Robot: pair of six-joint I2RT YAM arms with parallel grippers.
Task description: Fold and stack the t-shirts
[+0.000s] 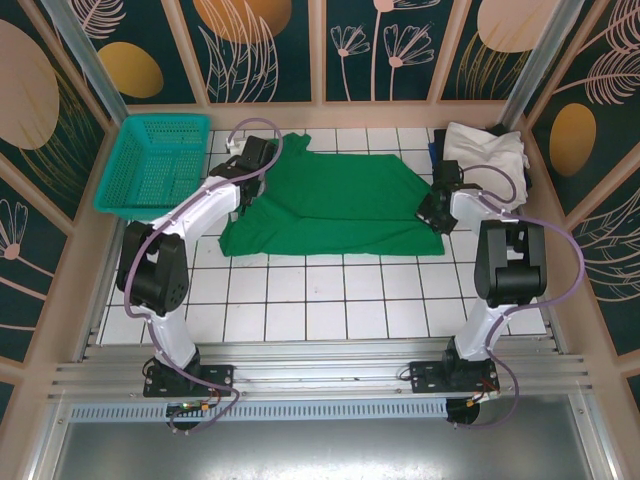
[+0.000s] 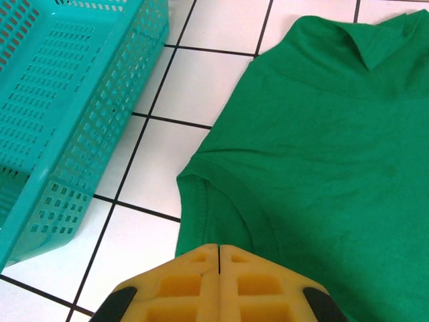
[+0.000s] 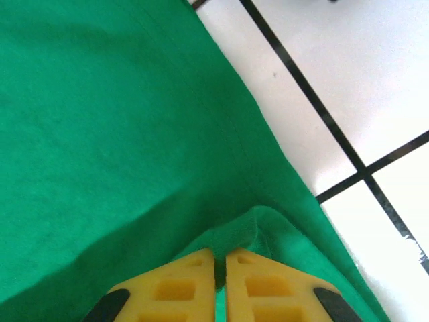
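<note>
The green t-shirt (image 1: pixel 330 205) lies spread across the white tiles in the middle of the table. My left gripper (image 1: pixel 252 165) is at its neckline, on the left end. In the left wrist view its yellow jaws (image 2: pixel 220 247) are pressed together where the collar band (image 2: pixel 191 201) runs in under the tips. My right gripper (image 1: pixel 432 212) is at the shirt's right edge. In the right wrist view a bunched fold of green cloth (image 3: pixel 251 231) sits pinched in the narrow gap of that gripper (image 3: pixel 220 253). An off-white t-shirt (image 1: pixel 485 150) is heaped at the back right.
A teal mesh basket (image 1: pixel 155 165) stands at the back left, close beside the left gripper; its wall (image 2: pixel 60 121) shows in the left wrist view. Dark cloth (image 1: pixel 526 183) peeks out beside the off-white heap. Bare tiles (image 1: pixel 330 300) lie between the shirt and the arm bases.
</note>
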